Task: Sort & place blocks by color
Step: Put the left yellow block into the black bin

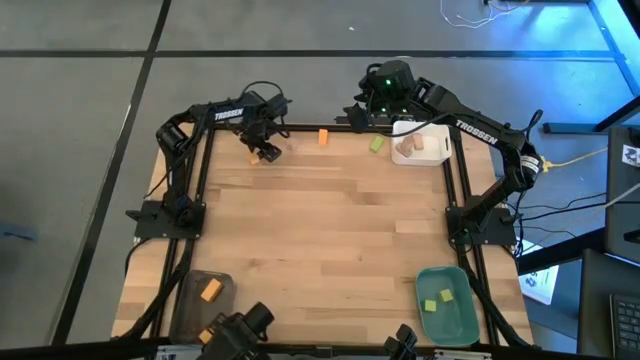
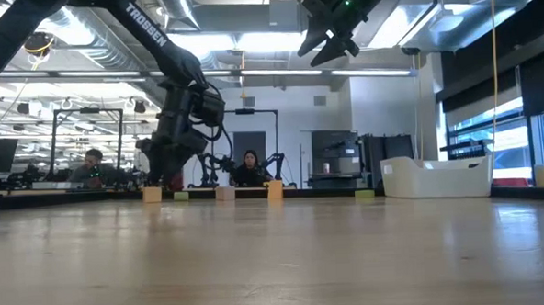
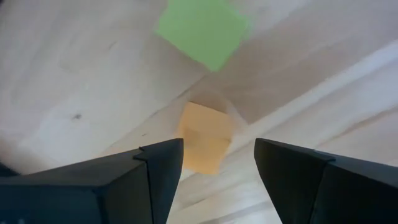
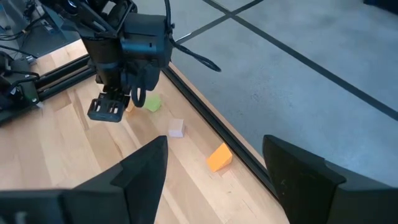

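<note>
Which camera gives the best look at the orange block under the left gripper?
The left wrist view: the orange block fills the gap ahead of the open left gripper. High view hides it under the gripper; low view shows it small; right wrist barely glimpses it.

In the high view the left gripper covers the blocks under it at the bench's far edge. The grey tray at the near left corner is partly hidden by an arm mount. The pale pieces in the white tray are two in number.
</note>
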Available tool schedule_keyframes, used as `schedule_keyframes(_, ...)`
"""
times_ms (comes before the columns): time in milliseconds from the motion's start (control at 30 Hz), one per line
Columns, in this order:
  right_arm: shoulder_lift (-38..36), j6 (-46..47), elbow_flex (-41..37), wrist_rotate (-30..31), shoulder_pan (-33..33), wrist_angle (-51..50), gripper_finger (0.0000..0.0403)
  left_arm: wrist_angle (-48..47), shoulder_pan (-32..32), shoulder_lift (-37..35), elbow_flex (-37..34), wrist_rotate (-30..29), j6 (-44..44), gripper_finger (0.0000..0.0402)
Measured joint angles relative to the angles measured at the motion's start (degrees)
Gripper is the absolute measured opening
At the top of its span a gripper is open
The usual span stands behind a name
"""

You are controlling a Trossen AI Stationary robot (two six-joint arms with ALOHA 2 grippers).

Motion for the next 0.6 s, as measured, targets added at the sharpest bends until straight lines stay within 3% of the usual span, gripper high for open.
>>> schedule_keyframes(200,-0.02,-0.09,0.02,-0.02,0.01,0.00,0.0262,0.00,-0.15,0.00,0.00,-4.79,1.78,0.0195)
schedule_keyframes(467,-0.02,-0.07,0.01,-0.04,0.00,0.00,0.0262,1.08,-0.14,0.00,-2.18,-3.32,1.84,0.0195)
schedule_keyframes(600,-0.02,-0.07,0.02,-0.04,0.00,0.00,0.0262,1.25,-0.61,0.02,-2.71,-6.11,1.91,0.0195)
